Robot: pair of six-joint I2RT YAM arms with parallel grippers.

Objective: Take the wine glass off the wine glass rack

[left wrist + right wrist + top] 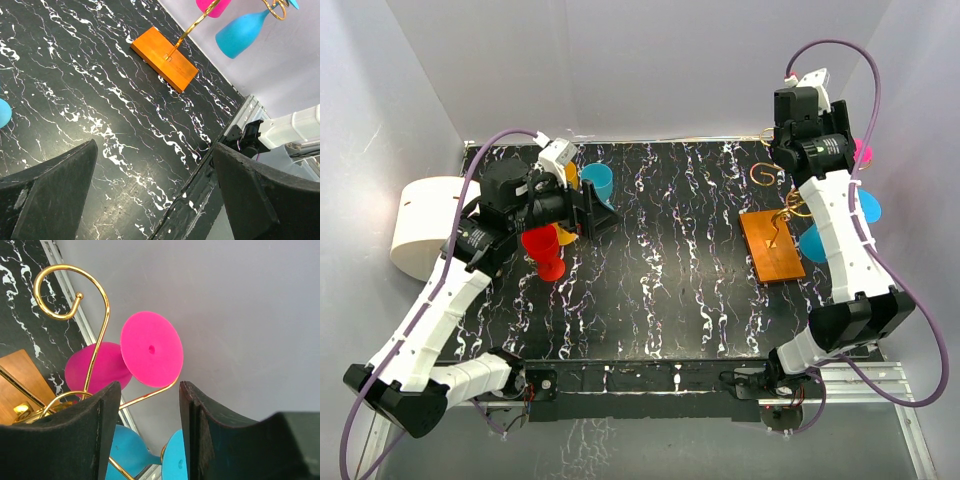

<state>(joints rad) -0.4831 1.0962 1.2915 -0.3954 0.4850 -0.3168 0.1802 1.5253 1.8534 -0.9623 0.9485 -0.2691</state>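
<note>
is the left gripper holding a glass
No, the left gripper is open, with only the black table showing between its fingers.

Counter (670, 250): black, white-veined marble pattern. Plain pale grey walls (650, 60) on left, far and right sides. White cylinder (425, 225) at far-left edge. Metal rail (880, 375) near right. Even lighting.

Legible text, labels, brand marks, numbers, signs: none recorded. Nothing readable in the overhead view or in either wrist view.
</note>
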